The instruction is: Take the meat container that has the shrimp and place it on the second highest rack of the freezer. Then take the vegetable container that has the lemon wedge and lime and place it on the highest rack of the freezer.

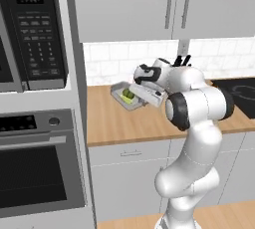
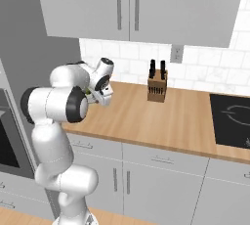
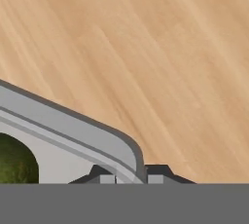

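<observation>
The vegetable container (image 1: 121, 92) is a shallow grey tray, tilted just above the wooden counter (image 1: 112, 121) near the back wall. The green lime (image 1: 128, 94) and the yellow lemon wedge (image 1: 131, 100) lie inside it. My gripper (image 1: 141, 98) is shut on the tray's right rim. In the hand view the rounded corner of the vegetable container (image 3: 73, 125) runs down between my fingertips (image 3: 158, 174), the gripper (image 3: 131, 177) is clamped on it, and the lime (image 3: 17, 162) shows at the lower left. The meat container, the shrimp and the freezer are out of view.
A black oven (image 1: 35, 173) and microwave (image 1: 30, 29) fill the grey column left of the counter. A knife block (image 2: 157, 87) stands by the wall, and a black cooktop (image 2: 234, 119) lies at the right. Wall cabinets (image 2: 132, 4) hang overhead.
</observation>
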Tool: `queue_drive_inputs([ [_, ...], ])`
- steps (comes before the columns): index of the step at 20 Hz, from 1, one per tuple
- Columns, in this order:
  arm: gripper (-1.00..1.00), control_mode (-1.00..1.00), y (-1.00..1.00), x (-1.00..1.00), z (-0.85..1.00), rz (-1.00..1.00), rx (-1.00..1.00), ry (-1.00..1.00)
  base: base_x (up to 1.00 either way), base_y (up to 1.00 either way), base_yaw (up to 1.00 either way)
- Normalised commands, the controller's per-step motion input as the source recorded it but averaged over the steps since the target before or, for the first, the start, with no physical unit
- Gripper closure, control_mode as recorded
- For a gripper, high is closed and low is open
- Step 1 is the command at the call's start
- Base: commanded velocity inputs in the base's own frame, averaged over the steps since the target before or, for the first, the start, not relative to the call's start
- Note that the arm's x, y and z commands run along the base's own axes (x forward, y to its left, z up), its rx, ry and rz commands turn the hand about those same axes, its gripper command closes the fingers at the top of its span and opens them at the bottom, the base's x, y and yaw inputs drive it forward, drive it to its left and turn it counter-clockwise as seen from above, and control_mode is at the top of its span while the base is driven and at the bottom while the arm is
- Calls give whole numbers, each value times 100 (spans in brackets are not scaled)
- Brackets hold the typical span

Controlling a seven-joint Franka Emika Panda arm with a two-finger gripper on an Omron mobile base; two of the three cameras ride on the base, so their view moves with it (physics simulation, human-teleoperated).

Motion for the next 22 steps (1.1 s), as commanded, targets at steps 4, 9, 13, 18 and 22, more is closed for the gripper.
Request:
queue_drive_inputs([
  [4, 100, -100, -16, -80, 100, 55, -20, -30, 0, 0, 0],
  [9, 100, -100, -25, -87, 74, 58, -15, -27, 0, 0, 0],
  [13, 100, -100, -38, -84, 24, 63, -4, -19, 0, 0, 0],
  [18, 100, -100, -30, -36, 32, 61, -3, -11, 0, 0, 0],
  [22, 100, -100, -4, -21, 44, 41, -18, -6, 0, 0, 0],
])
